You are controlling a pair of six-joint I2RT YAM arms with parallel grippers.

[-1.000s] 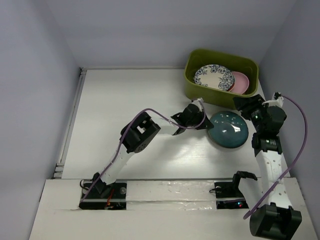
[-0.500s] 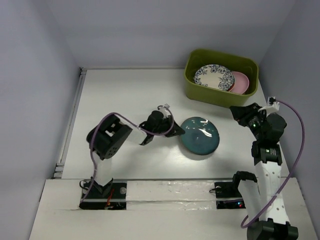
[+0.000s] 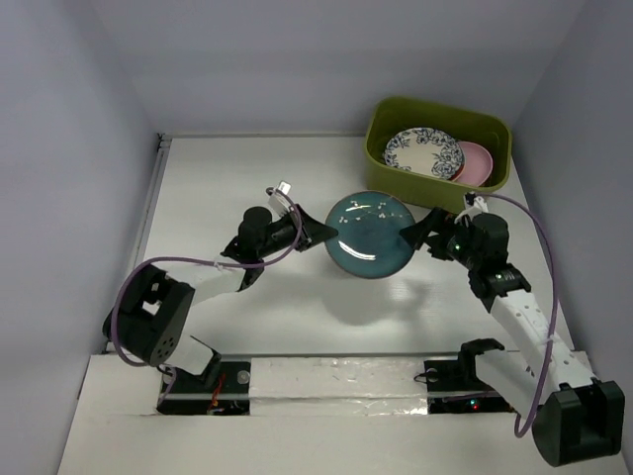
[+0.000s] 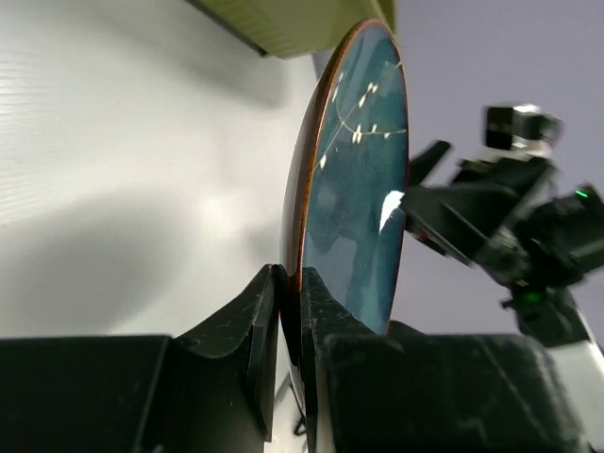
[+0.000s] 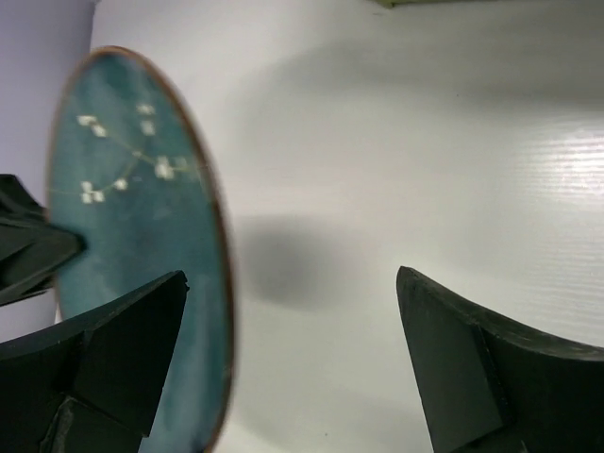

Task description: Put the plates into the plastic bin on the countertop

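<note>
My left gripper [image 3: 316, 233] is shut on the left rim of the dark teal plate [image 3: 371, 234] and holds it tilted above the countertop [image 3: 227, 178], with a shadow beneath. In the left wrist view the jaws [image 4: 291, 283] pinch the plate [image 4: 357, 189] on edge. My right gripper [image 3: 420, 236] is open at the plate's right rim. In the right wrist view the plate [image 5: 132, 226] edge stands between the spread fingers [image 5: 291, 278], close to the left one. The olive plastic bin [image 3: 381, 170] at the back right holds a white floral plate [image 3: 423, 150] and a pink plate [image 3: 477, 164].
Lilac walls bound the white table on the left, back and right. The bin's near wall stands just behind the held plate and shows in the left wrist view [image 4: 283, 19]. A white ledge with both arm bases runs along the near edge.
The left gripper dragged the teal plate left, then raised it off the table and tilted it at the middle. The right gripper swung left and now stands open at the plate's right rim.
</note>
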